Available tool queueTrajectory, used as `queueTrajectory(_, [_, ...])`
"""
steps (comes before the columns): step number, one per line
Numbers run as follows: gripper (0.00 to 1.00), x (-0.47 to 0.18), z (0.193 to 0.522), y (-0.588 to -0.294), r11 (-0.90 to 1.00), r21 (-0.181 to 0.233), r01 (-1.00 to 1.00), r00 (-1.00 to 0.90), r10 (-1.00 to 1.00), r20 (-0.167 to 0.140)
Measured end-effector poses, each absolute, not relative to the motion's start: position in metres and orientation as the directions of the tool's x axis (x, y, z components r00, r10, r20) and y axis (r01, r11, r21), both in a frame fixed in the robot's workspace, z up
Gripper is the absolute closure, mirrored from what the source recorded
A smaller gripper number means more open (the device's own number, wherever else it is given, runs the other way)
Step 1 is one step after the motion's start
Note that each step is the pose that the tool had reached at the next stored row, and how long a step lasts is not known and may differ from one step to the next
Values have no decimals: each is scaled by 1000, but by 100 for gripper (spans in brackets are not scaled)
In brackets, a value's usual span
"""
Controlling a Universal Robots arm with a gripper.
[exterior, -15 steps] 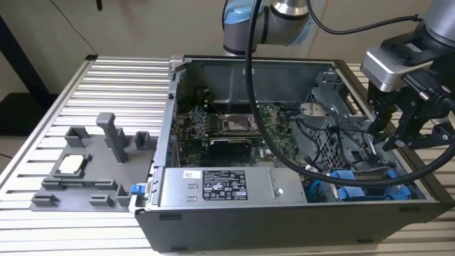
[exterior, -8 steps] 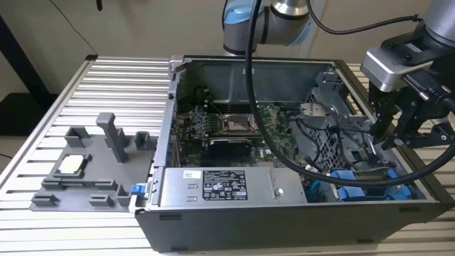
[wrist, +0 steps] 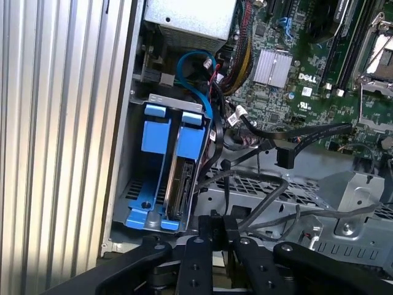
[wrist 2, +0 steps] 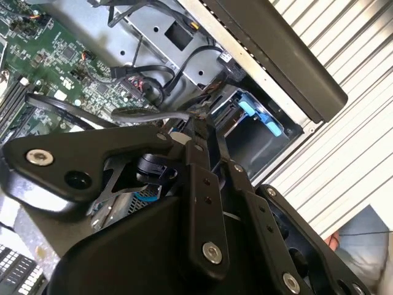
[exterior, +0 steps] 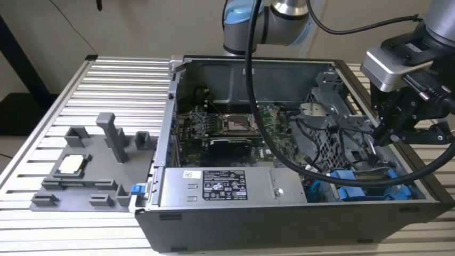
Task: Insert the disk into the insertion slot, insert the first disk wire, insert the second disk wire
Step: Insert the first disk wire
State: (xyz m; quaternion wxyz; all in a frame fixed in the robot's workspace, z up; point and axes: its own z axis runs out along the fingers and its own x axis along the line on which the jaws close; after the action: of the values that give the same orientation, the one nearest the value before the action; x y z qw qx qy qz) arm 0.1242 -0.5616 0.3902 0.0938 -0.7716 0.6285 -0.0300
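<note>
- While the gripper (wrist: 221,222) hangs over the open case (exterior: 284,224), its jaws stand nearly closed, pinching a dark wire (wrist 2: 150,114).
- The disk (wrist: 182,190) sits in the insertion slot (wrist: 125,184); loose cables (wrist: 258,209) lie just beside.

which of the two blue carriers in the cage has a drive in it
The blue carrier nearer the motherboard; the disk shows in it, the wall-side one looks empty.

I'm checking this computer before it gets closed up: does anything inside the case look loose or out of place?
Yes. Near the blue-framed disk in its slot, a black cable crosses the perforated panel, and its connector end seems to hang free, plugged into nothing. Nothing looks spilled or broken.
</note>
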Motion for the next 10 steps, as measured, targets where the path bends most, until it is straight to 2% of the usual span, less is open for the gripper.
queueTrajectory(10, [81,124,390,-562,-193,-182,-964,208,-975,-72])
